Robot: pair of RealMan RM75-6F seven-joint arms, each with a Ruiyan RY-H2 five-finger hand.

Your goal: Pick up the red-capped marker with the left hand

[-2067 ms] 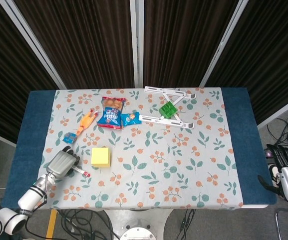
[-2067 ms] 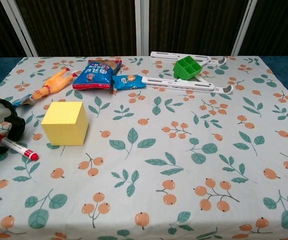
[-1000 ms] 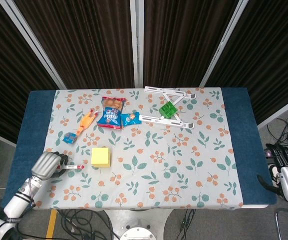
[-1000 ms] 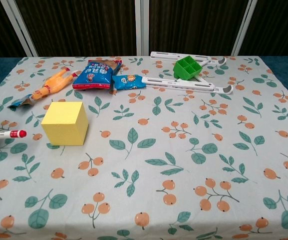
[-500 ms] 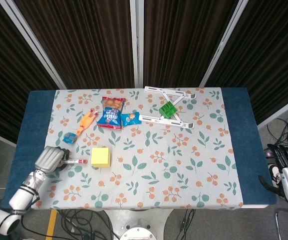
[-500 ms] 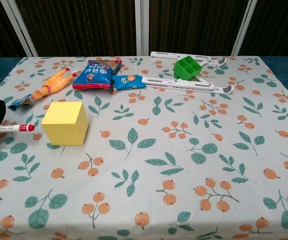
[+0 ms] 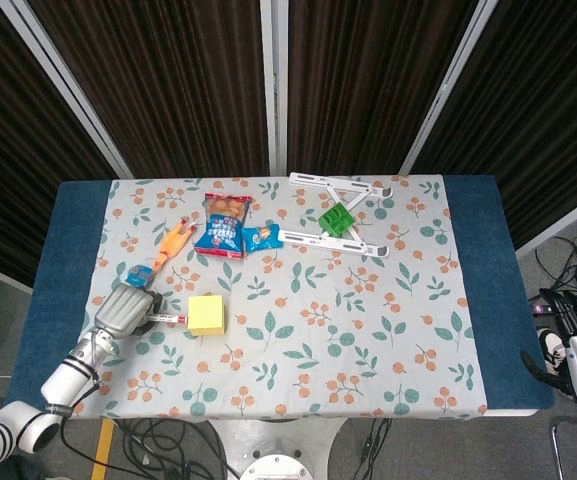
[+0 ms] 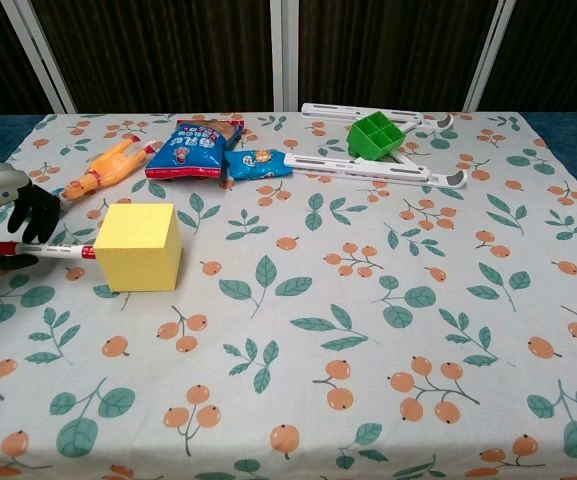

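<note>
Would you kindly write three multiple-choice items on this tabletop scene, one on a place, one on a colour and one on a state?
1. Where does the green compartment tray sit?
A. on the white folding stand
B. beside the rubber chicken toy
C. at the table's near edge

2. What colour is the cube?
A. blue
B. yellow
C. green

3. What is the left hand doing?
A. resting open on the cloth
B. pressing on the blue snack bag
C. holding the red-capped marker

Answers: 1 A, the tray rests across the stand's white bars. 2 B, every visible face is yellow. 3 C, dark fingers wrap the marker's barrel, its cap touching the cube.
</note>
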